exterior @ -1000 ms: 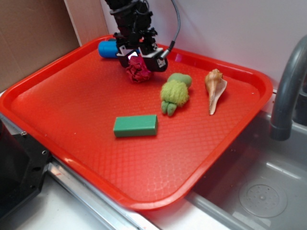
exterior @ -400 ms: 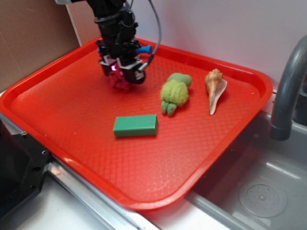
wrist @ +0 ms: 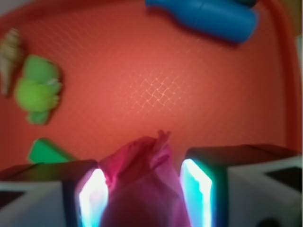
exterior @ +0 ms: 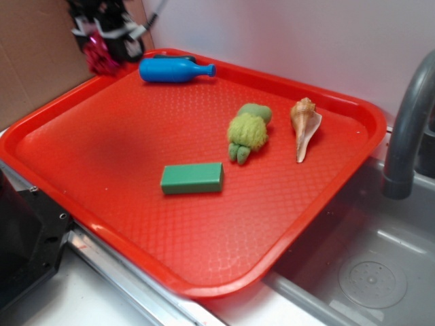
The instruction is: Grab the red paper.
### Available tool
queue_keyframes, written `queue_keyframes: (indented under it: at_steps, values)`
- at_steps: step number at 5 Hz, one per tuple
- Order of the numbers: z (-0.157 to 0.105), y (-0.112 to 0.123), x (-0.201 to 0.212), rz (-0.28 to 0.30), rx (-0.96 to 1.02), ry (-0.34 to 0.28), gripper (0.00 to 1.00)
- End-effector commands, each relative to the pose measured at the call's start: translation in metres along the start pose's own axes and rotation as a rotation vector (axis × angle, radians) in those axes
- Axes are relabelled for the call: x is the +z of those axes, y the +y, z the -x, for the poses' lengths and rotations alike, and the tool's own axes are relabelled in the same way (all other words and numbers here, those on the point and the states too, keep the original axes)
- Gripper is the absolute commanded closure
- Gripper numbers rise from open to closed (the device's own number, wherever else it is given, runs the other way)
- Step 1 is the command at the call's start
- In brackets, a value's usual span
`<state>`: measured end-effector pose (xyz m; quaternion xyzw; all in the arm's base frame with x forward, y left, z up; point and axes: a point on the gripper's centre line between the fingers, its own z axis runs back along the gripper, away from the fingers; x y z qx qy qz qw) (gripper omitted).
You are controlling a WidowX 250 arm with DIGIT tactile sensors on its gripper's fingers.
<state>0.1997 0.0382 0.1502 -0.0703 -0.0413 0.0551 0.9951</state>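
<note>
My gripper (exterior: pixel 102 51) is over the left part of the orange-red tray (exterior: pixel 122 156), lifted above its rim. It is shut on the red paper (exterior: pixel 100 60), a small dark-red wrinkled wad that hangs between the fingers. In the wrist view the red paper (wrist: pixel 144 182) fills the gap between my two lit fingers (wrist: pixel 93 196), with the tray floor well below it.
A blue bottle (exterior: pixel 173 70) lies on its side at the tray's back edge, behind my gripper. A fuzzy green toy (exterior: pixel 247 132), a seashell (exterior: pixel 304 126) and a green block (exterior: pixel 192 178) lie on the tray. A grey faucet (exterior: pixel 408 129) and sink are at the right.
My gripper has moved left across the tray and risen, carrying the red paper off the tray floor. The blue bottle, partly hidden before, now shows whole.
</note>
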Motion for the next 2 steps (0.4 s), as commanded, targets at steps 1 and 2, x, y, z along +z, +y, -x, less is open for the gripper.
queue_keyframes:
  at_steps: [1, 2]
  values:
    - [-0.0016, 0.0033, 0.068, 0.016, 0.013, -0.111, 1.0]
    - [-0.0048, 0.0006, 0.0597, 0.006, 0.024, -0.088, 1.0]
